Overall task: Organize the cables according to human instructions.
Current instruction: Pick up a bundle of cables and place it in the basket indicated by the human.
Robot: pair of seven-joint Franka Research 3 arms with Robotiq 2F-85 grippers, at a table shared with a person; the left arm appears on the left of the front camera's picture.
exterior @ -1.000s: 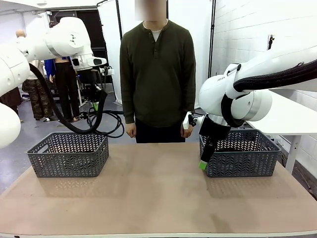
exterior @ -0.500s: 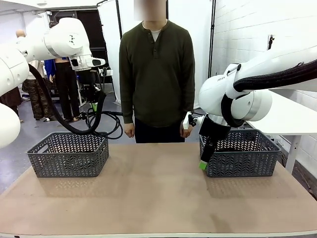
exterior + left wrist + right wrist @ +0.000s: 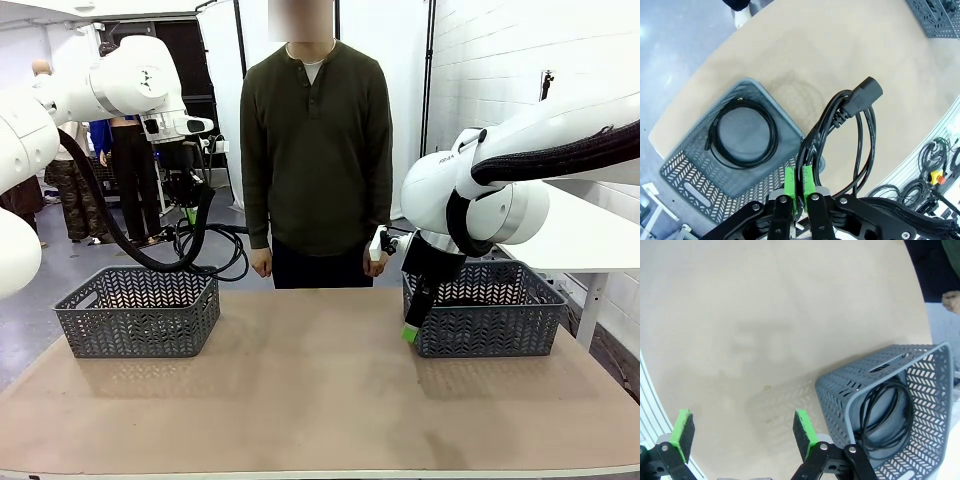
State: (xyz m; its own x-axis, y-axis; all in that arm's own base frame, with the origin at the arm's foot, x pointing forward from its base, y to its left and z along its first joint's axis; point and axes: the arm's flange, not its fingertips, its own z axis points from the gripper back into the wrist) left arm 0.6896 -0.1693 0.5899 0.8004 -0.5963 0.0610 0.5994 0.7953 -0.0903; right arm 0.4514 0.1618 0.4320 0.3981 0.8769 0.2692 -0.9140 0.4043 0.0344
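I'm holding a limp, light power cord (image 3: 847,125) pinched at its bunched loops in my left hand (image 3: 802,184), dangling centre frame; right hand (image 3: 742,432) is gaping empty.

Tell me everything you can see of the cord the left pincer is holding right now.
The cord is thin, black and rubbery-looking, gathered in loose loops with a blocky black plug at its end. The left pincer is shut on the bunched strands, green pads pressed against them. It hangs in the air above the left basket, touching nothing else. In the front view it dangles high, beside the person.
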